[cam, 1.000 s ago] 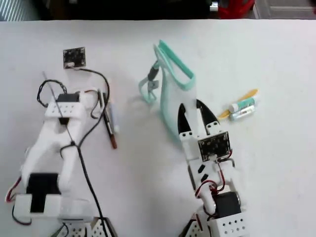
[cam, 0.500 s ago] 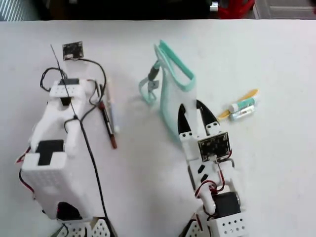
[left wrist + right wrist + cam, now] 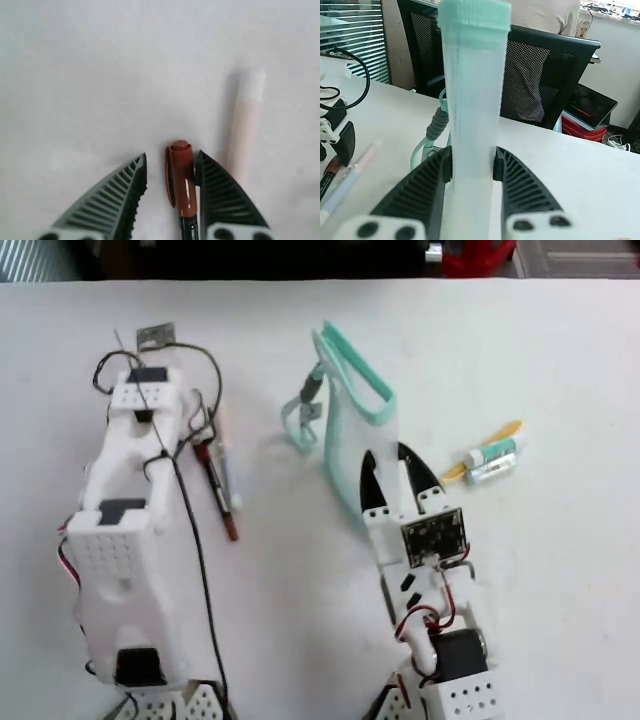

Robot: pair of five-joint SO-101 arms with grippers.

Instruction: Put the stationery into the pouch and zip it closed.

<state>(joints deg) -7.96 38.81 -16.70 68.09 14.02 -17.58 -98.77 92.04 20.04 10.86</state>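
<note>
Pick-up step: the left gripper sits spread around the pen on the table. The right gripper clamps the pouch upright. Next, the left likely needs to close on the pen.

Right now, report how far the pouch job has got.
Done: the right gripper holds the mint-green translucent pouch upright between its fingers, and its mouth looks open. In hand: the left gripper, fingers open, straddles the red-brown pen on the white table. Left: that pen, the pale pink pen beside it, and the two small white tubes and yellow stick on the pouch's other side, then zipping.
</note>
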